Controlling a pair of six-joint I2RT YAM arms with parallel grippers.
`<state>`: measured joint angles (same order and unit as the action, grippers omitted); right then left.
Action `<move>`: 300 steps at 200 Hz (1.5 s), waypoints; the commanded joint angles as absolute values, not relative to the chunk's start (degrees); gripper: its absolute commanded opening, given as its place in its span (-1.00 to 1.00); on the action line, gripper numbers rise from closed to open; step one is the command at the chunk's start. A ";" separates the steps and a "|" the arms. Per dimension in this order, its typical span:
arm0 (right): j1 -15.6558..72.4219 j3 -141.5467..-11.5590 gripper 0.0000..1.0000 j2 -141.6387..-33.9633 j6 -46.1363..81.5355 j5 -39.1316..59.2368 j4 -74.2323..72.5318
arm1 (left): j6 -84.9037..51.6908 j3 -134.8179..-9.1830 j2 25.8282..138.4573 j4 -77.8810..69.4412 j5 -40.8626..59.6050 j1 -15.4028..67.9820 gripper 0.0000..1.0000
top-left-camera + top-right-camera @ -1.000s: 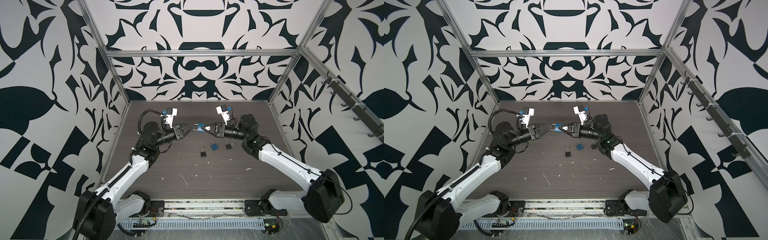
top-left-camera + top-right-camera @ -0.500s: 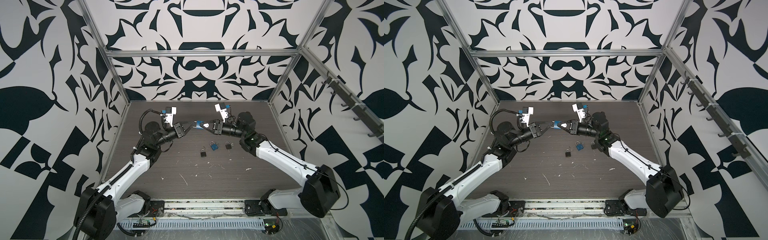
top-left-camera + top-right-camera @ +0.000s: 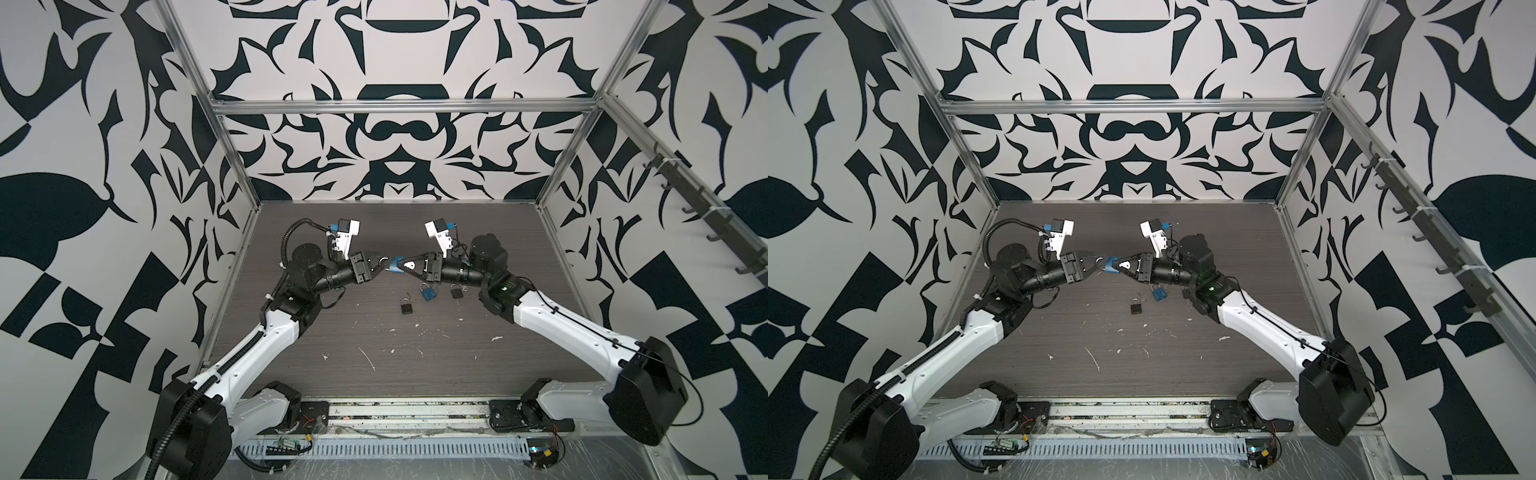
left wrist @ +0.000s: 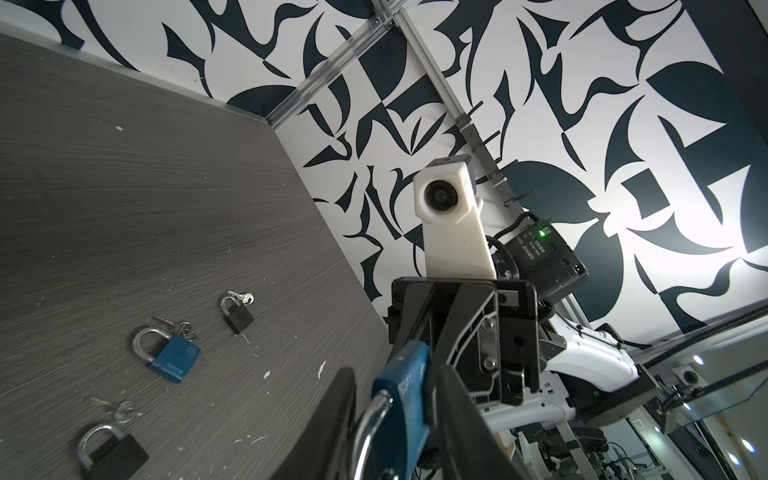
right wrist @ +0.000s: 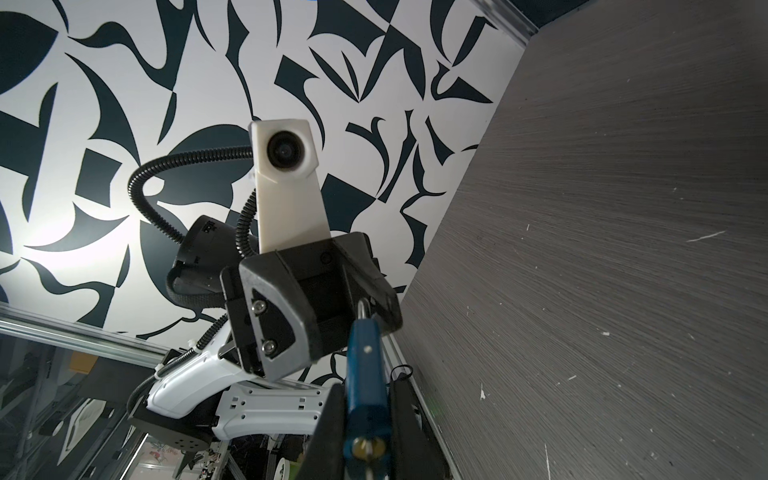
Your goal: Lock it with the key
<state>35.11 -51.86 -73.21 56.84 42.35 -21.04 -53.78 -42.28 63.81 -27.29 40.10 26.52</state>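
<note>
Changing since a second ago: held blue padlock (image 3: 397,266) sits slightly lower in both top views; left gripper (image 3: 383,264) was pinched to a point then, and its jaws now stand apart.
Location: held blue padlock hangs in mid-air above the table (image 3: 332,332), between the two gripper tips, toward the back middle.
Look: blue body, silver shackle (image 4: 371,419), brass keyway (image 5: 365,446) on the end facing the right wrist camera. Whether a key sits in it, or whether the shackle is seated, cannot be told.
Clamp: right gripper (image 3: 404,266), jaws closed on the body's two flat sides.
Loose side: left gripper fingers (image 4: 328,428) stand either side of the shackle with a gap, no pinch on it.
Lying on the table, nearer the robot: second blue padlock (image 3: 428,293), black padlock (image 3: 406,306), other black padlock (image 3: 456,292), all flat and apart from one another.
Beside them: small keys (image 4: 245,297), close to each lock's shackle.
Surface: dark wood grain, scattered pale flecks.
</note>
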 commanded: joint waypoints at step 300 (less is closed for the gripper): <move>34.89 -52.06 -1.00 -73.64 60.12 40.73 -27.56 | -60.69 -40.96 68.39 -40.68 49.24 27.95 -1.00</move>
<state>34.68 -51.83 -74.08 59.46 42.83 -25.12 -61.39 -40.80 67.94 -37.28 46.72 26.70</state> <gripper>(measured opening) 0.168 0.206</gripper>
